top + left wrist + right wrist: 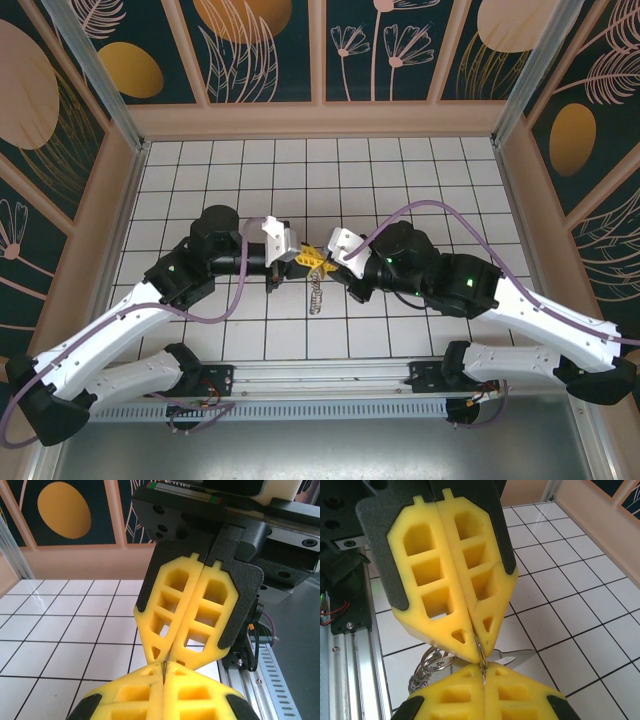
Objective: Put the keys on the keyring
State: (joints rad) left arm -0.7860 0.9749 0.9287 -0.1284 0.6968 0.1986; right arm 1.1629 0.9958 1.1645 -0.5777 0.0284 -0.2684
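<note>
Bases of both arms sit at the bottom edge of your overhead view, bolted along a metal rail (320,375), and from there the arms sweep inward to meet at the middle of the frame.

At that meeting point you have the two pincers tip to tip. The left gripper (470,647) has its yellow pads pressed flat together, and so does the right gripper (170,652). Neither seam shows any gap. Between the two tips you can see the keyring (480,652), a thin grey wire loop. It curves out beside the left tip and drops into the seam of the right pads. In the left wrist view a dark sliver of metal stands in the left pads' seam too, so both pincers are clamped on the loop.

Below and left of the tips in the right wrist view, the keys (427,665) hang in a silvery bunch of rings and metal. One flat silvery key (512,657) juts out to the right just behind the tips. From overhead, the bunch dangles just below the joined tips.

Behind all this the white tiled table (420,180) runs up to the wooden frame and the dark floral wall panels at the top.
</note>
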